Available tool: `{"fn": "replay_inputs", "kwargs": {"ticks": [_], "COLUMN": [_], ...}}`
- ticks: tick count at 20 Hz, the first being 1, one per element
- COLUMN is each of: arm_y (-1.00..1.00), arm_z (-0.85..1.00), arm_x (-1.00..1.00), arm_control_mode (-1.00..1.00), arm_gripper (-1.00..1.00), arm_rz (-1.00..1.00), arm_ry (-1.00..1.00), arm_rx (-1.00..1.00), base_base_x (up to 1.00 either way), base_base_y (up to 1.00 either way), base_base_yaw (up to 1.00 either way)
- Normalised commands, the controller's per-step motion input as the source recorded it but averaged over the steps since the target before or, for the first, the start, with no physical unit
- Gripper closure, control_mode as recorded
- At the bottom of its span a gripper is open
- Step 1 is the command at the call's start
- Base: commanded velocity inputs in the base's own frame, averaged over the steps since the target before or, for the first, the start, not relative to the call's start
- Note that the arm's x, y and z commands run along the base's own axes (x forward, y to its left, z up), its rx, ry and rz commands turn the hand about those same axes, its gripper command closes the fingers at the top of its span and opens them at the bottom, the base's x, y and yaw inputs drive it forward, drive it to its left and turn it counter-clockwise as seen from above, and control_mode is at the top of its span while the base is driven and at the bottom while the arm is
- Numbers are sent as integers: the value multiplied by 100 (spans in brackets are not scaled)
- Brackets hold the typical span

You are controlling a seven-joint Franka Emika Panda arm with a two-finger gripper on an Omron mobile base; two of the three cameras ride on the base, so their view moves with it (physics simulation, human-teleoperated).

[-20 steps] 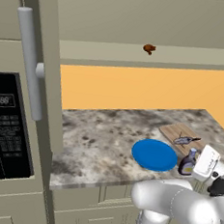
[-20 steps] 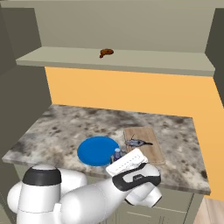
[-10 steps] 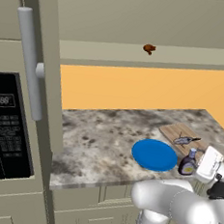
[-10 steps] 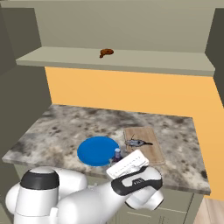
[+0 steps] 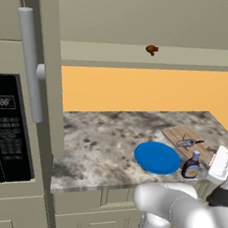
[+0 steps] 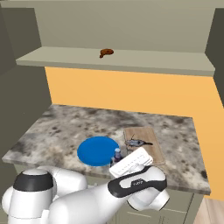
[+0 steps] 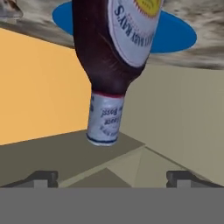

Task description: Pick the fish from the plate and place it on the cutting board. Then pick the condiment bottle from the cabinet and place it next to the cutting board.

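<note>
While we look forward over the robot's white arm, we see it reaching low along the front edge of the speckled stone surface (image 5: 103, 139), its forearm bent sideways and its hand turned back toward the wall. In the hand view the two dark fingers (image 7: 41, 177) stand wide apart at the bottom, released, with nothing between them; the gripper (image 7: 111, 177) holds nothing.

We see the condiment bottle (image 5: 191, 167) standing upright on the surface, just beside the near corner of the cutting board (image 5: 176, 133) and close to the rim of the blue plate (image 5: 156, 157). The hand view is rolled over, so the same bottle (image 7: 114, 61) hangs cap-down there, clear of the fingers, its label partly cut off by the top edge.

On the cutting board lies the fish (image 5: 189, 142), small and silver-grey. In the right base view the fish (image 6: 138, 142) shows on the board (image 6: 142, 133), while the bottle (image 6: 117, 154) is mostly hidden behind the white hand, only its cap and neck peeking out beside the plate (image 6: 96, 150).

Above, the cabinet (image 6: 118, 59) shelf carries a small brown lump (image 6: 106, 52), too small for us to identify.

At left we see a tall unit with a grey bar handle (image 5: 31, 63) and a dark appliance panel (image 5: 6, 130), cut off by the frame.
</note>
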Motion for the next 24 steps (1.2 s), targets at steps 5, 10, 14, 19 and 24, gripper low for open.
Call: {"fn": "replay_inputs", "kwargs": {"ticks": [5, 10, 14, 19, 24], "arm_y": [-13, -5, 0, 0, 0], "arm_z": [17, 11, 12, 12, 4], "arm_x": [-18, -20, -14, -5, -9], "arm_control_mode": [-100, -100, -100, -100, -100], "arm_gripper": [-100, -100, -100, -100, -100], "arm_rz": [-2, -7, -8, -7, -10], "arm_ry": [-6, -15, -17, -15, -18], "arm_rx": [-3, -6, -9, -14, -22], "base_base_x": [0, 0, 0, 0, 0], "base_base_y": [0, 0, 0, 0, 0], "base_base_yaw": [0, 0, 0, 0, 0]}}
